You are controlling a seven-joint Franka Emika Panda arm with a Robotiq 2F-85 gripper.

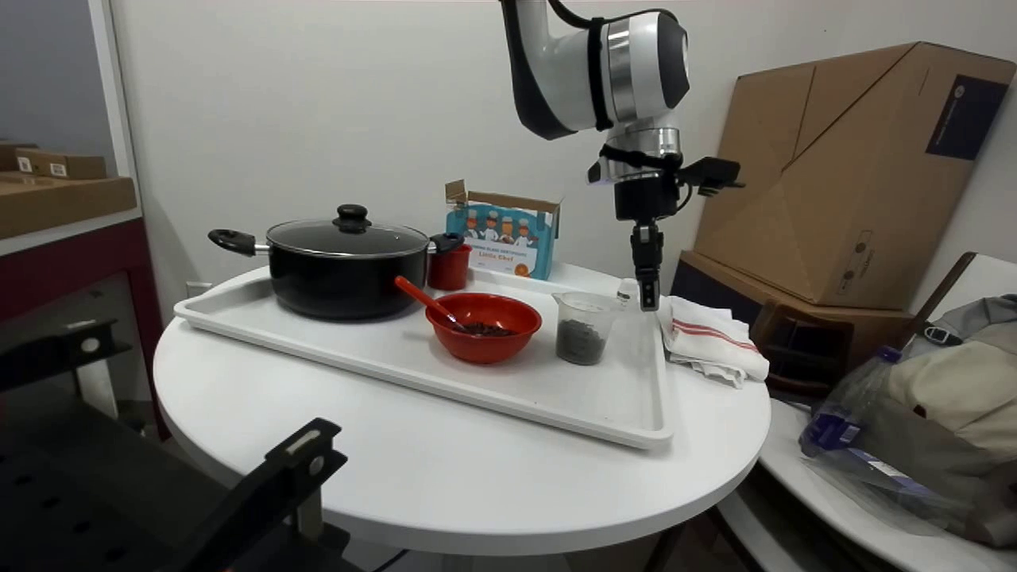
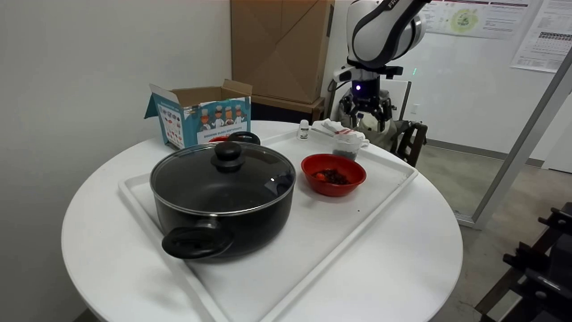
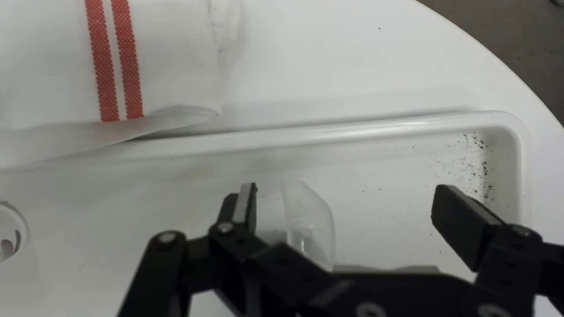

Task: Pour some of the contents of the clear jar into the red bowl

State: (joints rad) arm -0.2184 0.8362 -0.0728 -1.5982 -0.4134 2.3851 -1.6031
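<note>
The clear jar (image 1: 582, 338), a see-through cup with dark grey contents low inside, stands upright on the tray. It also stands behind the bowl in an exterior view (image 2: 346, 146). In the wrist view only its clear rim (image 3: 312, 222) shows beside the left finger; the rest is hidden by the gripper. The red bowl (image 1: 477, 343) holds dark bits and a red-handled utensil (image 1: 421, 294); it also shows in an exterior view (image 2: 333, 190). My gripper (image 1: 649, 295) is open and empty, above the tray edge beside the jar. Its fingers (image 3: 343, 198) are wide apart.
A white tray (image 1: 381, 373) on a round table bears a black lidded pot (image 2: 223, 197) and a small white bottle (image 2: 304, 129). A red cup (image 1: 450, 268) and an open box (image 1: 508, 238) stand behind. A striped towel (image 3: 57, 66) lies by the tray's rim.
</note>
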